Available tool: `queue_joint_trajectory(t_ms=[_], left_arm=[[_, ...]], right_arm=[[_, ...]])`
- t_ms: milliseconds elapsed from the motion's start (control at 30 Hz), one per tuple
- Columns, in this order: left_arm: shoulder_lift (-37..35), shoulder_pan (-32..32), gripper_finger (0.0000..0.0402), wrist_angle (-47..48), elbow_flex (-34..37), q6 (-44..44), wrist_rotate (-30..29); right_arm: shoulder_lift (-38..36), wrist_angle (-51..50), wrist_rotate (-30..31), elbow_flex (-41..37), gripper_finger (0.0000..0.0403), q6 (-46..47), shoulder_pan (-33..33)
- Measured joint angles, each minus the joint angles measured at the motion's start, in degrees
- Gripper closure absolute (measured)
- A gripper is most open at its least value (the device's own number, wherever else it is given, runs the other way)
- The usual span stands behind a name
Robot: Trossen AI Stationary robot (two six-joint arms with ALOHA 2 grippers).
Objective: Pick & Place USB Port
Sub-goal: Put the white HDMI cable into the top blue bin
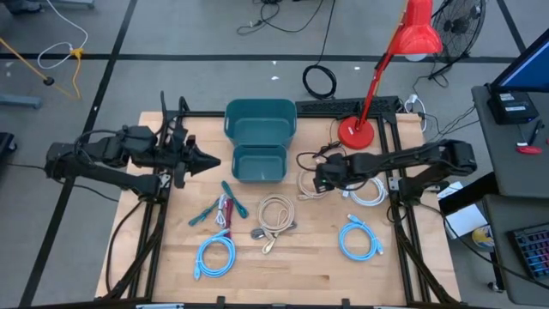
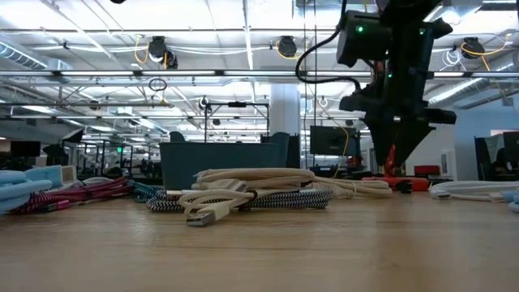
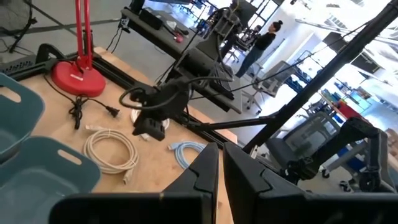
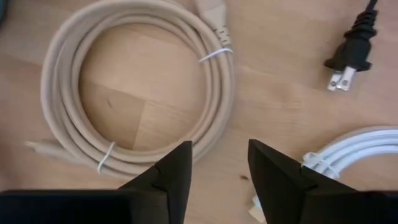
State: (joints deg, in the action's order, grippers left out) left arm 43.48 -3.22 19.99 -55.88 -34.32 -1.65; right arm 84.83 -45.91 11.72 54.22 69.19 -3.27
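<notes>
The wooden table (image 1: 283, 266) carries 2 teal bins at its far middle, a large bin (image 1: 260, 120) with a smaller bin (image 1: 259, 163) just in front of it. A red desk lamp (image 1: 377, 77) stands at the far right. The left arm waits at the table's left side, its left gripper (image 1: 210, 160) pointing toward the small bin with fingers closed on nothing. The right gripper (image 4: 219, 165) hovers right of the small bin, directly over a coiled beige cable (image 4: 137, 87), its fingers parted with only bare wood between them and nothing held. A white cable (image 4: 357, 149) lies just right of the coil, a black plug (image 4: 349, 53) beyond it. Nearer the front lie another beige USB cable (image 1: 274, 219), 2 light blue cables (image 1: 214, 256), and a teal and red bundle (image 1: 221, 206).
</notes>
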Motion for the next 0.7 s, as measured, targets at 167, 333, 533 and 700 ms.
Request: queue_joint_trajectory(t_ms=[167,333,533,700], left_arm=[[0.00,-1.13,0.0376,0.00,0.02,0.25,-0.02],[0.00,-1.86,0.0376,0.00,0.02,1.07,0.00],[0.00,-2.58,0.0376,0.01,0.02,1.07,0.09],[0.00,-2.67,0.0376,0.02,0.04,1.07,0.11]], right_arm=[[0.38,0.70,0.12,0.00,0.0224,-1.31,-0.50],[-1.05,2.13,-0.50,0.01,0.0222,-2.27,-0.50],[-3.14,5.31,-1.41,0.02,0.0230,-4.09,-0.50],[-3.73,6.72,-1.37,0.02,0.0228,-5.67,-0.50]])
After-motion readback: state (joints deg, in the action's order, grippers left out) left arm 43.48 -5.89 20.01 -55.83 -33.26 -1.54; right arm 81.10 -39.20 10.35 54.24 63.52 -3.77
